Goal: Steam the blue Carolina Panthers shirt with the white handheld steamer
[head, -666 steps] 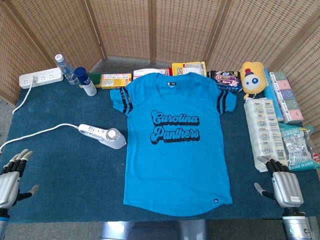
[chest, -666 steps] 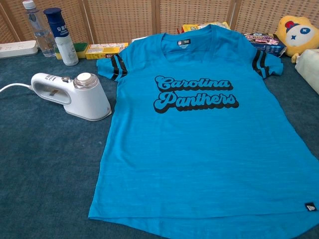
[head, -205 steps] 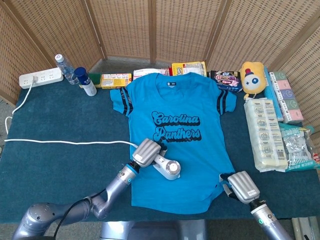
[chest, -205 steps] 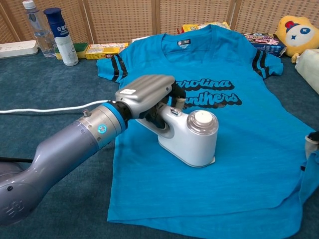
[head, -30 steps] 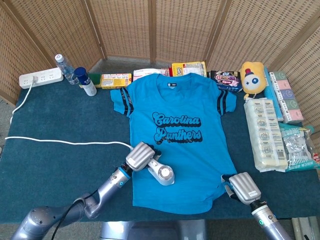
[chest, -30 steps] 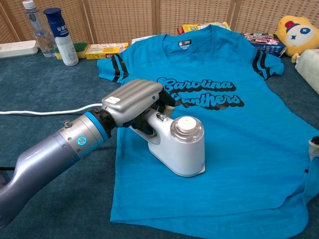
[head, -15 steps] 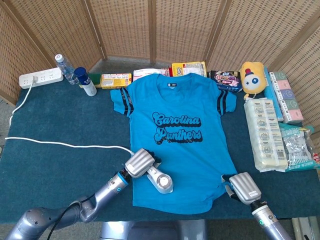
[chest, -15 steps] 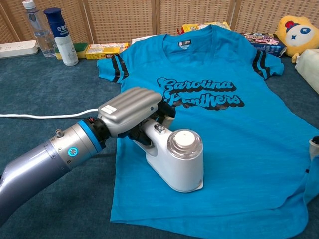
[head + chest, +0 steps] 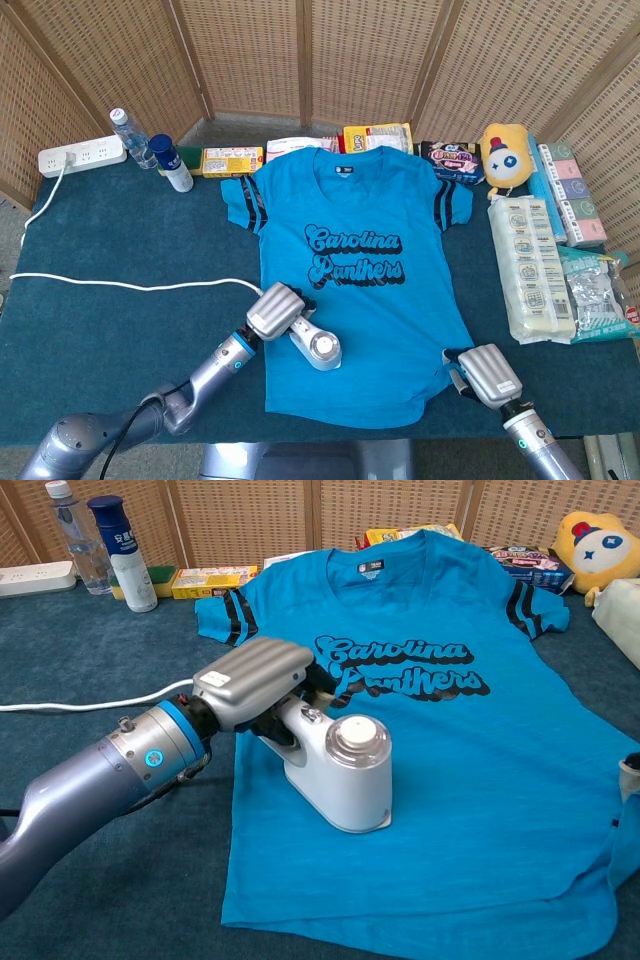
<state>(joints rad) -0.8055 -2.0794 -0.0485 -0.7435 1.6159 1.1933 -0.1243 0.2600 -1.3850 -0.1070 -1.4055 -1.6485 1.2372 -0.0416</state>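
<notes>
My left hand (image 9: 250, 685) is wrapped tight around the handle of the steamer (image 9: 335, 770). The steamer sits flat on the shirt (image 9: 360, 290), low on its left side, just under the black words. The shirt lies spread out on the blue table (image 9: 120, 330).

The chest view shows this up close. I can see the round cap on top of the steamer and my fingers (image 9: 318, 680) curled under the handle. The head view shows far more of the table. There I see the white cord (image 9: 120, 285) run from the steamer across to the power strip (image 9: 80, 157) at the far left corner.

My right hand (image 9: 487, 375) shows well only in the head view. It rests at the bottom right corner of the shirt, where the hem is bunched up. I cannot tell if its fingers are gripping the cloth, since I only see its back. In the chest view just a bit shows at the right edge.

A yellow toy (image 9: 503, 152), bottles (image 9: 120, 550) and snack boxes (image 9: 232, 160) line the far side.
</notes>
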